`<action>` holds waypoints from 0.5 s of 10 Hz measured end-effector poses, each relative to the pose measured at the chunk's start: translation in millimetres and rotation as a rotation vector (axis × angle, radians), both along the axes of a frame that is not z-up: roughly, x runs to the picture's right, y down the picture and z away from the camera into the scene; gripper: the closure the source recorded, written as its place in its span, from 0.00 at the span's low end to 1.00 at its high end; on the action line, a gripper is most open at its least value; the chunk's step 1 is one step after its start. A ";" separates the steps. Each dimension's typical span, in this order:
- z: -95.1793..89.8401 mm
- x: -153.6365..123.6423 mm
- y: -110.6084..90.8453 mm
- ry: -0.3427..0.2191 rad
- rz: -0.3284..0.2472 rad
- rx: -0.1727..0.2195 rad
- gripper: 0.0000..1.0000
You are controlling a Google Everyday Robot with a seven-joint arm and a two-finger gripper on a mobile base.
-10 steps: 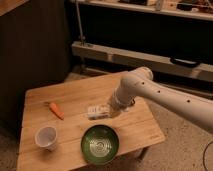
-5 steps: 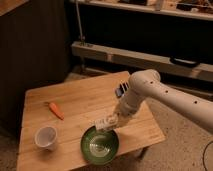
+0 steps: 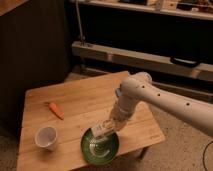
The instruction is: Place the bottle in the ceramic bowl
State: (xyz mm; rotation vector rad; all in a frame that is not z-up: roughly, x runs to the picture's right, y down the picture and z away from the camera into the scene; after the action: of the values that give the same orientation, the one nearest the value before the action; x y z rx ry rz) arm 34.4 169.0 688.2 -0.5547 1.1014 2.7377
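Observation:
The dark green ceramic bowl [image 3: 100, 146] with pale rings inside sits at the front edge of the wooden table [image 3: 90, 102]. The small whitish bottle [image 3: 103, 128] hangs tilted just over the bowl's far rim. My gripper [image 3: 111, 125] is at the end of the white arm reaching in from the right and sits right at the bottle, above the bowl's back edge.
An orange carrot [image 3: 56, 110] lies left of centre on the table. A small white translucent cup [image 3: 46, 137] stands at the front left. A metal shelf rail [image 3: 145, 59] runs behind the table. The table's front edge is just below the bowl.
The arm has swung down and toward the front of the table, carrying the bottle from above the table's middle to just over the bowl's far rim.

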 end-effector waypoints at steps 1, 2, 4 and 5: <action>-1.8 -4.7 4.1 0.003 0.000 0.002 1.00; -1.2 -10.0 10.3 0.011 -0.005 -0.001 1.00; 9.7 -16.7 26.9 0.030 -0.019 -0.019 0.98; 15.2 -16.3 34.8 0.045 -0.021 -0.027 0.90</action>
State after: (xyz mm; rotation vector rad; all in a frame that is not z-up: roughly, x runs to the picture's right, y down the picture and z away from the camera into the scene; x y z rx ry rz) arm 18.1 203.8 703.4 -0.4848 1.1498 2.7335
